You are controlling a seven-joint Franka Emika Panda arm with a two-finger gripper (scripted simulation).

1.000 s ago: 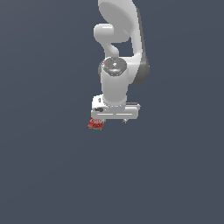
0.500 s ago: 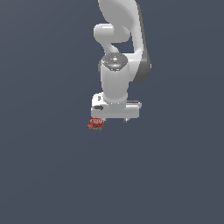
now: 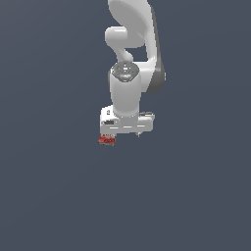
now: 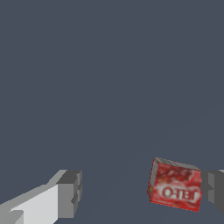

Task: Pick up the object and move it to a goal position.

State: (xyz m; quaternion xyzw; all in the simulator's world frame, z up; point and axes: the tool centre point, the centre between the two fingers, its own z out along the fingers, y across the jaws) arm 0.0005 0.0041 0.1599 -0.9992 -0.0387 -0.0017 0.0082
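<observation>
The object is a small red box with white lettering. It lies between my open gripper's two grey fingertips, far from one fingertip and right beside the other. I cannot tell whether it touches that finger. In the exterior view the object shows just below the corner of the white hand on that view's left, and my gripper points down over the flat grey ground.
The white arm rises from the hand toward the top of the exterior view. Flat dark grey ground lies all around, and no other objects show in either view.
The wrist and hand have shifted only slightly. The red object lies at about the same spot under the hand's corner.
</observation>
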